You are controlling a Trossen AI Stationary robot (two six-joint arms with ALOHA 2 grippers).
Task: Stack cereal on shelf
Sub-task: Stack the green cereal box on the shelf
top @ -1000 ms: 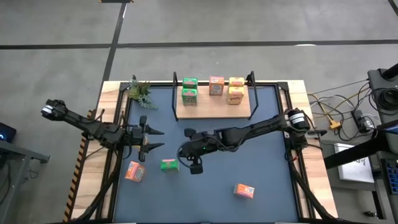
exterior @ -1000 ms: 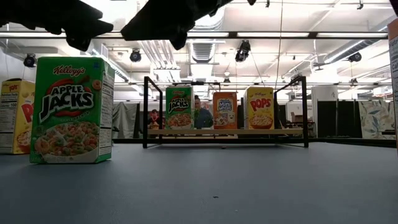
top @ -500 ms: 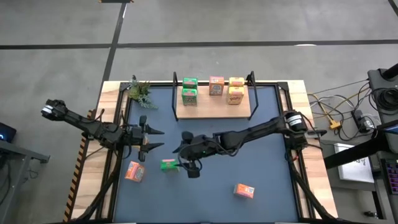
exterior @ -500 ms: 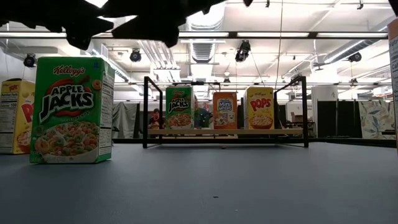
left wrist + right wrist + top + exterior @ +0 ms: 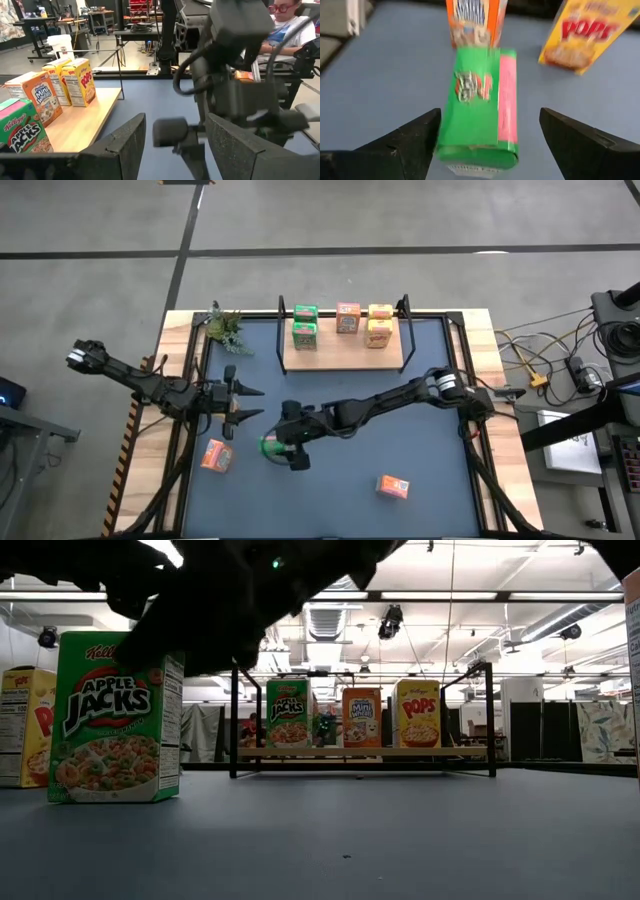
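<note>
Fingers of my right gripper point(image 5: 485, 145) spread open, straddling green cereal box point(image 5: 481, 102) on blue mat point(image 5: 440, 470), my left gripper point(image 5: 243, 404) open, idle nearby.

Shelf point(image 5: 343, 352) at the mat's point(image 5: 430, 440) far edge, five boxes on it in three columns. Plant point(image 5: 226, 328) off its left end. Loose box point(image 5: 270, 446) mid-mat under right gripper point(image 5: 283, 446); another point(image 5: 216, 455) to its left, a third point(image 5: 393, 487) near right. Left gripper point(image 5: 245, 404) left of centre.
</note>
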